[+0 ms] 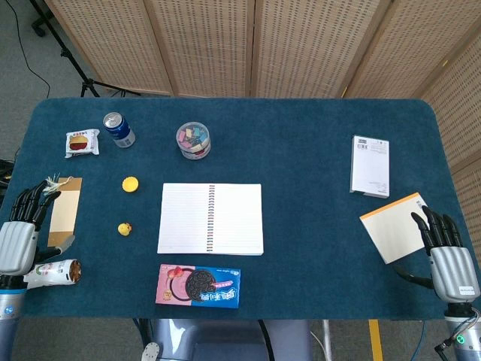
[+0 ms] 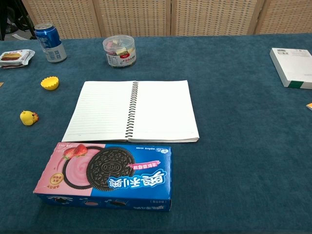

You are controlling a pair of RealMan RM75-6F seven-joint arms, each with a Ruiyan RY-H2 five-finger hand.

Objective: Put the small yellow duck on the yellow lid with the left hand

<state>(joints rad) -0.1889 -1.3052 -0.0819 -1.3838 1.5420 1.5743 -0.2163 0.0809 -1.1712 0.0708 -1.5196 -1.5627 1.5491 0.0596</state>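
Note:
The small yellow duck [image 1: 125, 228] [image 2: 28, 117] sits on the blue cloth left of the open notebook. The yellow lid [image 1: 131, 183] [image 2: 49, 83] lies a short way behind it, apart from it. My left hand [image 1: 21, 233] hovers over the table's left edge, well left of the duck, fingers spread and holding nothing. At the front right corner hovers my right hand [image 1: 449, 259], fingers apart and empty, beside an orange-edged notepad. Neither hand shows in the chest view.
An open spiral notebook [image 1: 210, 218] fills the centre, with an Oreo box [image 1: 198, 285] in front of it. A blue can [image 1: 119, 129], a snack packet [image 1: 82, 142] and a clear tub [image 1: 193, 141] stand at the back left. A white box [image 1: 370, 165] and notepad [image 1: 394, 226] lie right.

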